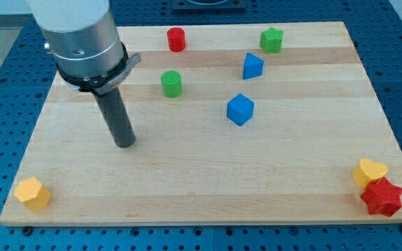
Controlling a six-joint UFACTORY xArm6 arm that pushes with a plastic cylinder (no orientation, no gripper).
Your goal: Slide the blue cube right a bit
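Observation:
The blue cube (240,109) lies near the middle of the wooden board (208,188). My tip (125,143) rests on the board well to the view's left of the cube and a little lower, with open board between them. A second blue block (252,66), wedge-like in shape, lies just above the cube towards the view's top.
A green cylinder (171,83) lies above and right of my tip. A red cylinder (176,39) and a green star-like block (271,40) sit near the top edge. A yellow block (33,193) is at bottom left; a yellow heart (368,171) and red star (382,197) at bottom right.

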